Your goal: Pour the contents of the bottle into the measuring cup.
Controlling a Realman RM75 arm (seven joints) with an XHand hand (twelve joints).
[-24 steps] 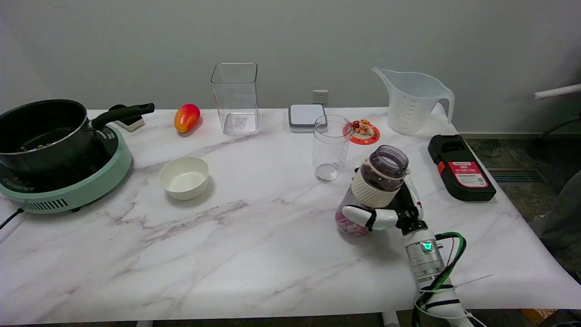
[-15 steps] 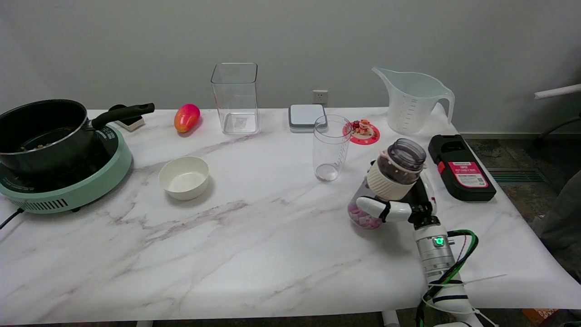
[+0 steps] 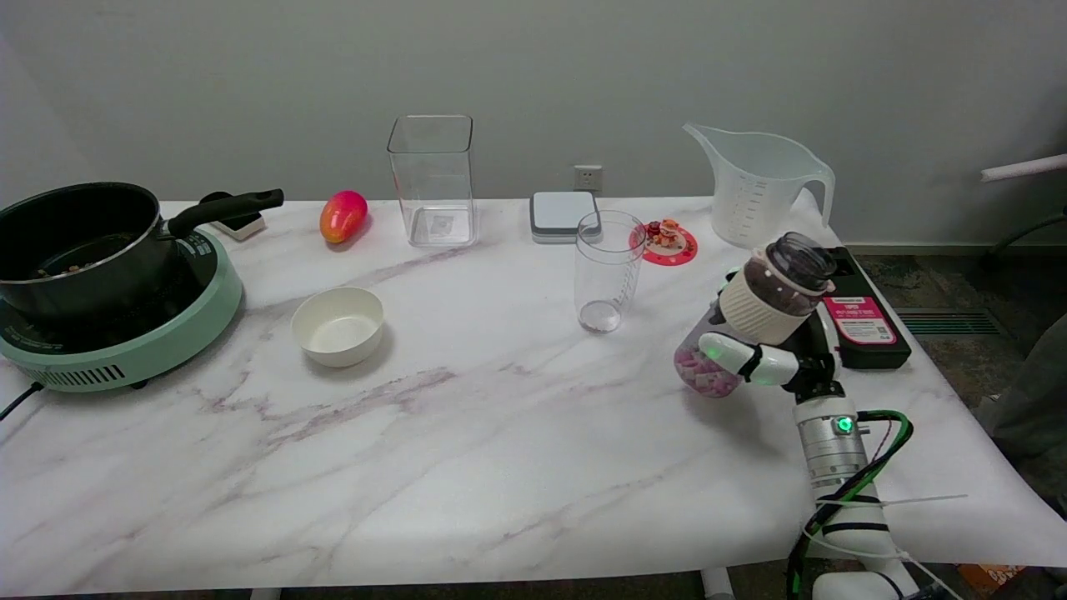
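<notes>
white marble-patterned table [image 3: 467, 433] carries everything. the right hand [image 3: 771, 354], black and white, reaches in from the lower right and grips the clear open-mouthed bottle [image 3: 754, 321] with a cream ribbed sleeve around its middle; white fingers [image 3: 738, 357] wrap across the bottle's lower front. the bottle is lifted off the table and tilted, mouth up and to the right, with pink pieces gathered in its rounded bottom. it hangs near the table's right side, just in front of the black box with a pink label [image 3: 854, 321].

behind it, at the far right edge, the translucent plastic measuring cup [image 3: 758, 187] with a handle and spout stands upright, apart from the bottle. a small clear round tumbler [image 3: 607, 271] stands left of the bottle, with a red round coaster [image 3: 669, 243] holding small figures beyond it. farther back sit a grey-and-white square pad [image 3: 563, 215], a tall clear square container [image 3: 432, 179] and a red-orange mango [image 3: 343, 216]. a white bowl [image 3: 338, 325] sits mid-left, and a black saucepan [image 3: 83, 242] rests on a mint-green cooker [image 3: 167, 333] at far left.
</notes>
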